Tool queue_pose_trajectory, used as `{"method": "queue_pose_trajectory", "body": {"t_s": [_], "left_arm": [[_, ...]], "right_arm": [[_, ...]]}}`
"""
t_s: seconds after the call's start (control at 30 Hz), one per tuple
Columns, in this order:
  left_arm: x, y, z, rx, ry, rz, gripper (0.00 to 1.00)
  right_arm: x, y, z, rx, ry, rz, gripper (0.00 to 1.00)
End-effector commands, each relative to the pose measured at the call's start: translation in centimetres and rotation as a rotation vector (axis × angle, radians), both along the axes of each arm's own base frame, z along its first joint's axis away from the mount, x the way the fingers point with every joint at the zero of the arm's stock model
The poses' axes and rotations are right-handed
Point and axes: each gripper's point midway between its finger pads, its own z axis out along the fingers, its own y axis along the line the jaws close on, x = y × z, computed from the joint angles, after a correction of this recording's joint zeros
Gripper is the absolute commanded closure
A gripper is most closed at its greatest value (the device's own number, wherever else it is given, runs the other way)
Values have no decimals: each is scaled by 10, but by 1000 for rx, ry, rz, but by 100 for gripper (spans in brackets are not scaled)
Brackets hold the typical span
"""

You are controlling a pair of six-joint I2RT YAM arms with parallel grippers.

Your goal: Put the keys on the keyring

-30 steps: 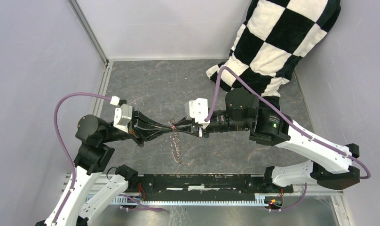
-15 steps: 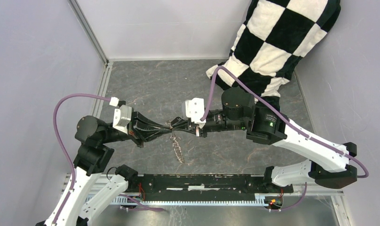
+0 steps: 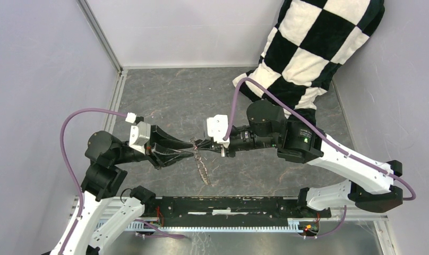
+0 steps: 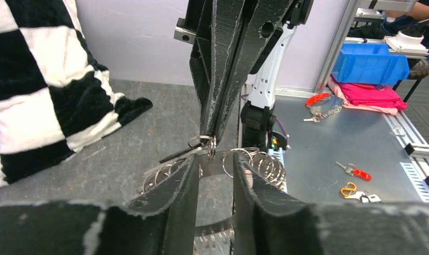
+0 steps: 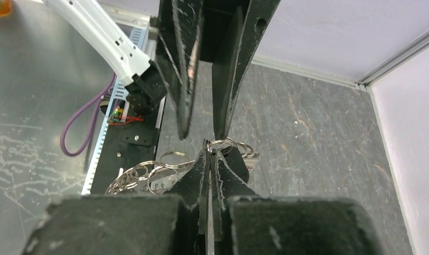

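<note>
While right claw (image 5: 209, 153) pinches keyring (image 3: 200, 168) top loop, seemingly, left claw (image 4: 215, 162), spread, should close squarely beside it; avoid tugging dangling length.

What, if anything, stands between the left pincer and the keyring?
Nothing visible. The left pincer is open with its tips right at the keyring. The right pincer, shut on one of its rings, meets it from the opposite side.

The left arm (image 3: 103, 146) and right arm (image 3: 355, 162) share white lower links and black cylindrical joints. A purple cable (image 3: 62, 139) loops along each, ending at a white wrist block (image 3: 139, 136). The left end effector (image 4: 215, 159) and right end effector (image 5: 211, 154) have black, tapered, rough-edged fingers.
</note>
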Motion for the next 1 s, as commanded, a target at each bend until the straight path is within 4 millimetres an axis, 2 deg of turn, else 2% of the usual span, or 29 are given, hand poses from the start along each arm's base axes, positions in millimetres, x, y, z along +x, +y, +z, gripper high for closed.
{"method": "queue_pose_trajectory", "body": {"t_s": [0.0, 0.13, 0.3, 0.43, 0.63, 0.83, 0.97], "left_arm": [[-11, 9, 4, 44, -100, 10, 59], [-20, 13, 2, 93, -170, -17, 55], [-16, 11, -18, 171, -283, -63, 55], [-21, 10, -31, 215, -358, -148, 56], [-22, 9, -25, 215, -439, -170, 57], [-44, 11, -24, 184, -398, -268, 62], [-52, 14, -34, 208, -373, -303, 63]], "right_arm": [[-4, -9, 2, -6, -30, 22, 99], [-13, -9, -7, -24, -17, 74, 99], [-28, -3, -13, -30, 14, 172, 100], [-37, 1, -13, -35, 34, 227, 100], [-43, 7, -19, -66, 61, 282, 99], [-42, 13, -17, -68, 64, 286, 99], [-43, 15, -14, -63, 66, 296, 100]]}}
